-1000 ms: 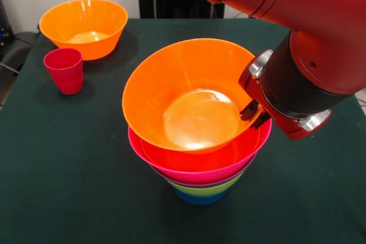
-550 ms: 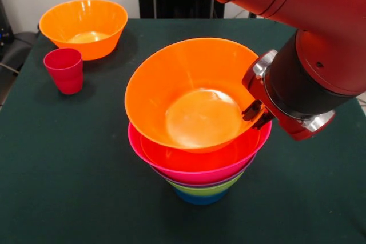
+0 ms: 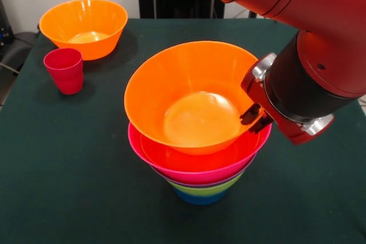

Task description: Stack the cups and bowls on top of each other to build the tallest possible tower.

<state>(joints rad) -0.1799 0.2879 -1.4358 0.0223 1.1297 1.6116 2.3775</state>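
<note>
A large yellow-orange bowl (image 3: 189, 92) hangs tilted over the tower (image 3: 200, 175), its opening turned toward the camera and its lower edge resting in the top of the stack. My gripper (image 3: 254, 117) is shut on this bowl's right rim. The tower is a nest of bowls: a wide orange bowl (image 3: 229, 154) sits inside a pink one (image 3: 189, 171), then a thin purple edge, a lime green bowl (image 3: 213, 190) and a small blue base (image 3: 200, 199). A red cup (image 3: 64, 70) stands upright at the far left.
A second large yellow-orange bowl (image 3: 86, 27) sits upright at the far left corner, just behind the red cup. The dark green table (image 3: 68, 170) ends close to that bowl on the left. My thick red arm (image 3: 320, 55) fills the upper right.
The held bowl has shifted only very slightly. The gripper moved with it; everything else stayed put.
</note>
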